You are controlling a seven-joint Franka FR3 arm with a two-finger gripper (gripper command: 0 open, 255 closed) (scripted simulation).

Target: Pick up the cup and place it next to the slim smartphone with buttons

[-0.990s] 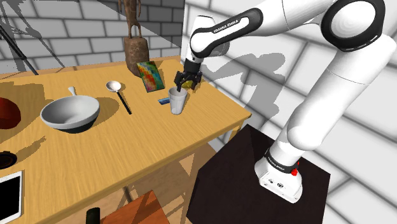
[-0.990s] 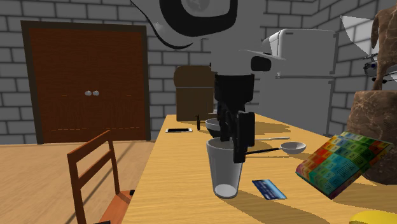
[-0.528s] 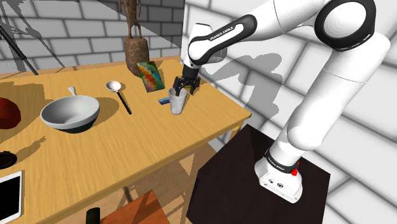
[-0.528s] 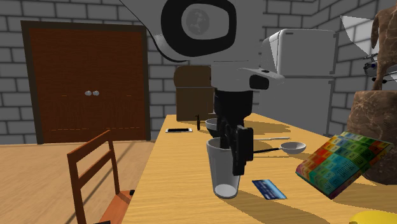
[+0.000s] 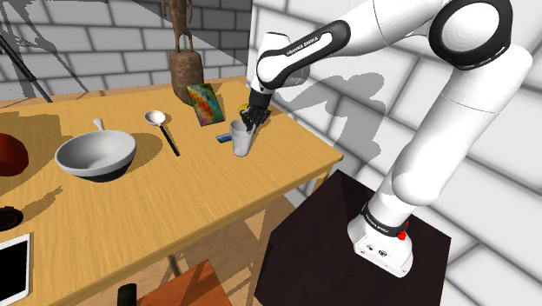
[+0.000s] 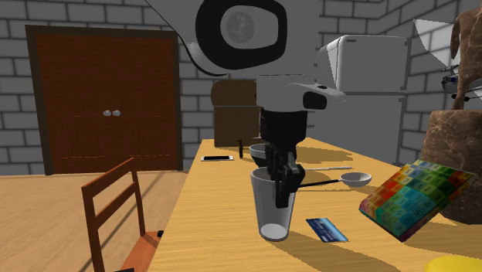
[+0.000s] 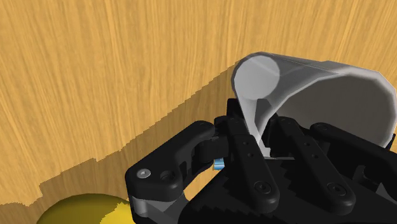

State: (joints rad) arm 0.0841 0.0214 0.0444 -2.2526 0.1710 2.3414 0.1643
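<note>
the gripper [image 5: 250, 120] stands over the pale translucent cup [image 6: 272, 202], its fingers [image 6: 286, 178] drawn narrow and pinching the cup's wall at the rim, one inside and one outside, as the wrist view shows. a rim pinch probably suits it, since the body looks too broad to span. the cup stands upright on the wooden worktop [image 5: 130, 209], near the edge on the arm's side, with a blue card [image 6: 327, 229] just beside it and a colourful book [image 6: 413, 197] leaning behind. a slim phone [image 6: 218, 158], likely the target, lies well apart at the far end, past the bowl [image 5: 95, 155]. the cup is gripped but not yet lifted, and the carry should run over the bowl and spoon [image 5: 161, 126].
</note>
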